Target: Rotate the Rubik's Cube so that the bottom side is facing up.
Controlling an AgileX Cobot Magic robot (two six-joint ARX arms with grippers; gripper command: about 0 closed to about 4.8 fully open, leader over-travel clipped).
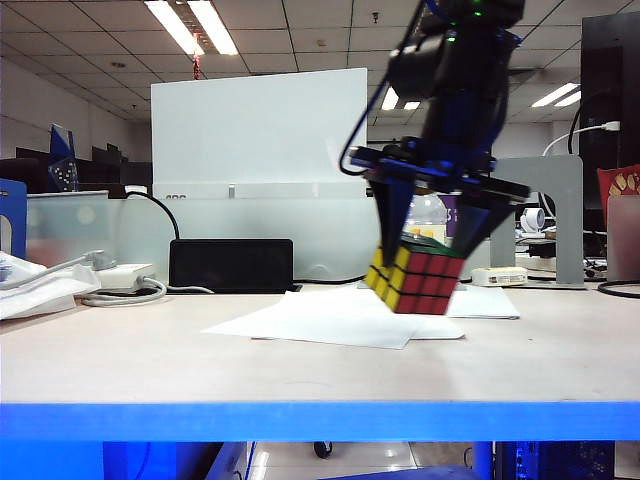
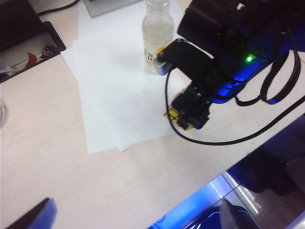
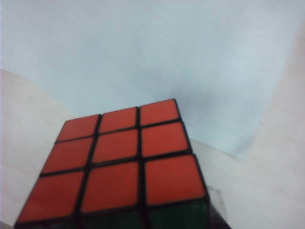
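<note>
Exterior view shows the right hand (image 1: pixel 425 262) clamped on the Rubik's Cube (image 1: pixel 415 280), tilted just above the white paper (image 1: pixel 330 320) on the tabletop (image 1: pixel 150 350). Lower gently, squaring the cube before release. Left hand unseen, presumably apart.

Light wooden tabletop (image 1: pixel 150 350) with blue front edge. White paper sheets (image 1: pixel 330 320) spread flat mid-surface. Clear plastic bottle (image 2: pixel 157 36) upright on the paper's far part. Black box (image 1: pixel 231 265) at the rear, beside a white adapter (image 1: pixel 125 275) with coiled grey cable (image 1: pixel 125 296). White panel (image 1: pixel 260 135) standing upright behind. Small white device (image 1: pixel 499 276) near a grey stand (image 1: pixel 562 215).
</note>
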